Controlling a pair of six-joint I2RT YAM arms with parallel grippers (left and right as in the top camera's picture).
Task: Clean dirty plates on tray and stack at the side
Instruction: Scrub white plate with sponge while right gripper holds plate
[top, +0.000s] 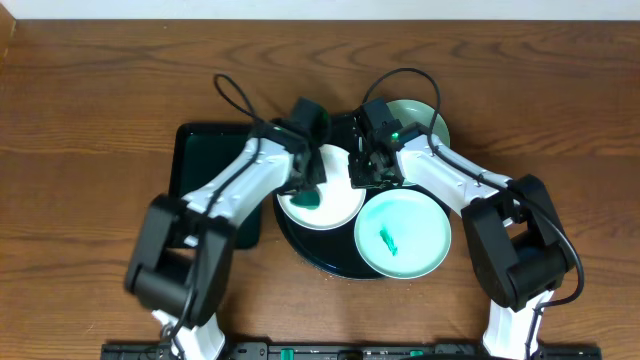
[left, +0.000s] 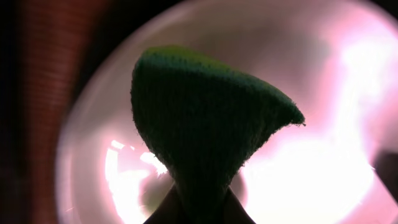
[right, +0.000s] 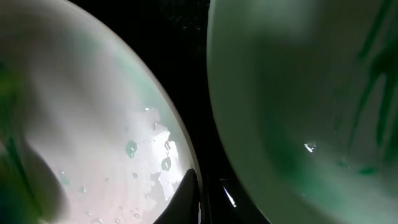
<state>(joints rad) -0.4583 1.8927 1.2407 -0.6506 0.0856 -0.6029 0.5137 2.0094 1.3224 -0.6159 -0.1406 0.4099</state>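
Note:
The white plate (top: 338, 207) lies on the left of the round black tray (top: 330, 266). My left gripper (top: 305, 183) is shut on a green cloth (top: 308, 198) and presses it onto this plate. In the left wrist view the cloth (left: 199, 112) fans out from the jaws (left: 200, 208) over the plate (left: 323, 168). My right gripper (top: 365, 172) grips the white plate's right rim, with one finger (right: 189, 193) lying on the wet plate (right: 93, 124). A mint plate (top: 415, 245) with a teal smear (top: 388, 240) lies front right. A second mint plate (top: 427, 118) is half hidden behind the right arm and also shows in the right wrist view.
A rectangular black tray (top: 205, 165) lies to the left of the round one, partly under my left arm. Bare wooden table surrounds both trays. The black tray floor (right: 193, 81) shows between the two plates.

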